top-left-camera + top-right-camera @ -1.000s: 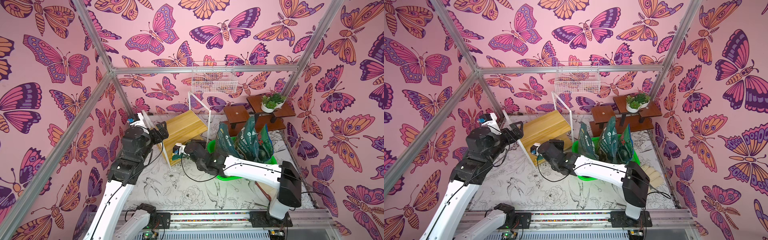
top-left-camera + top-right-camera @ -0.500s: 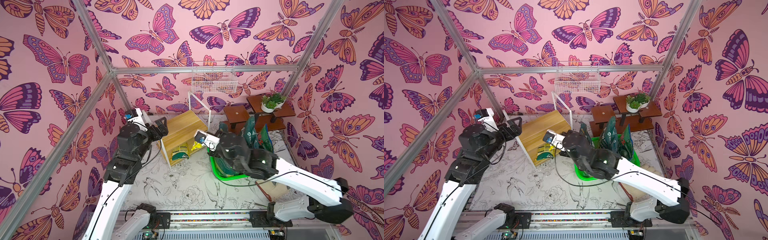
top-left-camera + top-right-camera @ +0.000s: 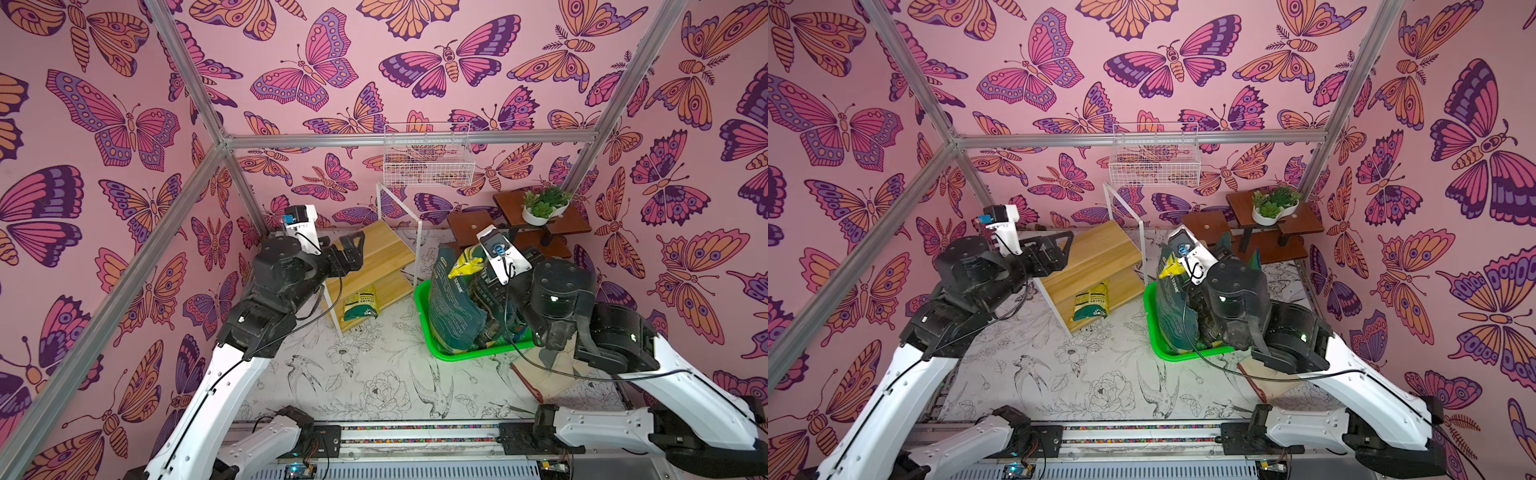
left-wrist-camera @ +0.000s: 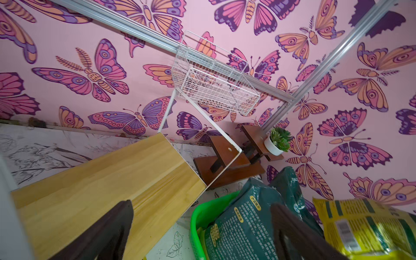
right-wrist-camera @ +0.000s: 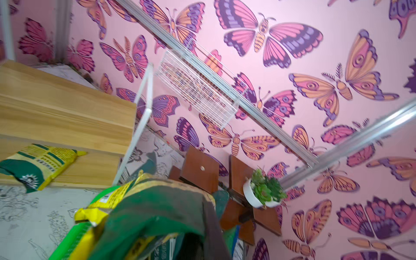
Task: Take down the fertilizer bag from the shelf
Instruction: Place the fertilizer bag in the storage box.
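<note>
bright, even; wrist foregrounds seemingly blurred

shelf (image 3: 376, 262): pale wood boards, smooth, grain visible, satin; frame thin wht-painted metal tube. fertilizer bag (image 4: 364, 225): yellow-green plastic film, glossy, crinkled. 2nd bag (image 3: 360, 302): same film. dark green sacks (image 4: 243, 227): plastic, duller sheen, printed. bin (image 4: 198, 218): bright green plastic, glossy. plant stand (image 3: 469, 222): dk brown wood, smooth. wire basket (image 3: 428, 166): wht coated metal. pot (image 4: 271, 145): wht, glossy. floor mat (image 3: 374, 374): matt print.
</note>
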